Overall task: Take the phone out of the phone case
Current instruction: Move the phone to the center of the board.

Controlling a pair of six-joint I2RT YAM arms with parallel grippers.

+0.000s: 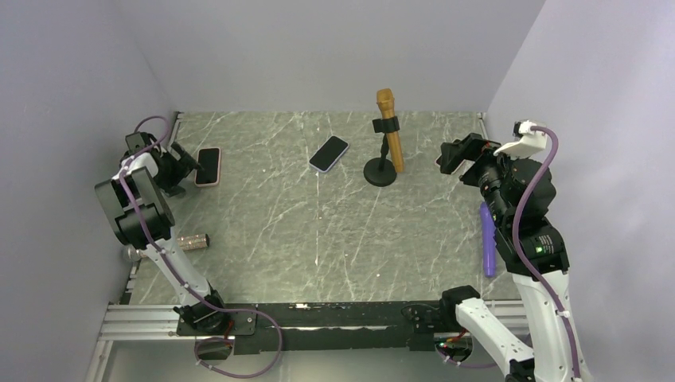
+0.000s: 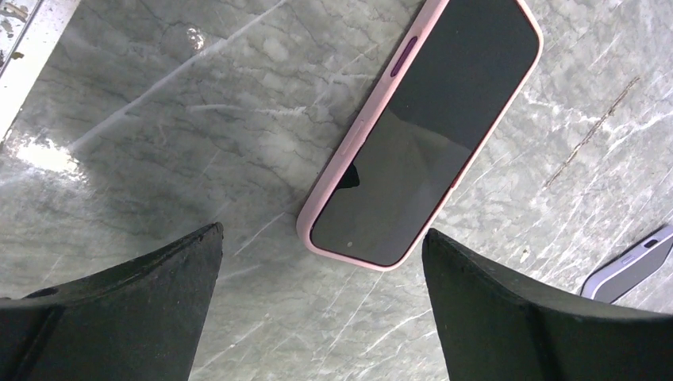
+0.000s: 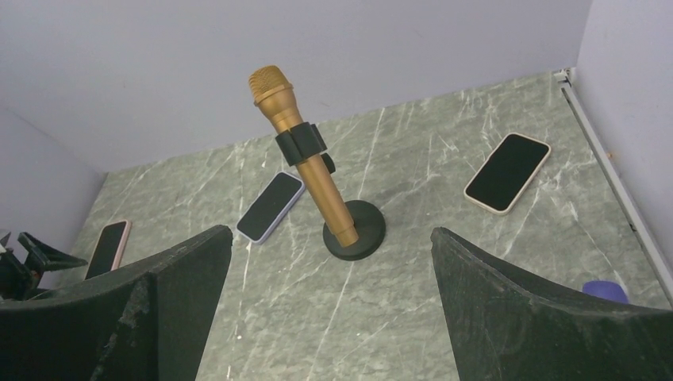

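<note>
Our left gripper [image 2: 321, 234] hung open, the phone [image 2: 428, 127] just ahead. We judged it stiff and slick, its case [image 2: 359, 131] rubbery, best pinched across the long edges. Our right gripper [image 3: 329, 238] stood open too.

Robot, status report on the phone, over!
Left fingers open, empty. Right fingers open, empty. Pink-cased phone flat on table, just ahead of left fingers. Nothing blocking it.

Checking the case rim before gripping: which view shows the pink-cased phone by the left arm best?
Left wrist: the pink-cased phone lies close up, its case rim and screen sharp. The top view shows it whole but small; the right wrist view shows it tiny and distant.
</note>
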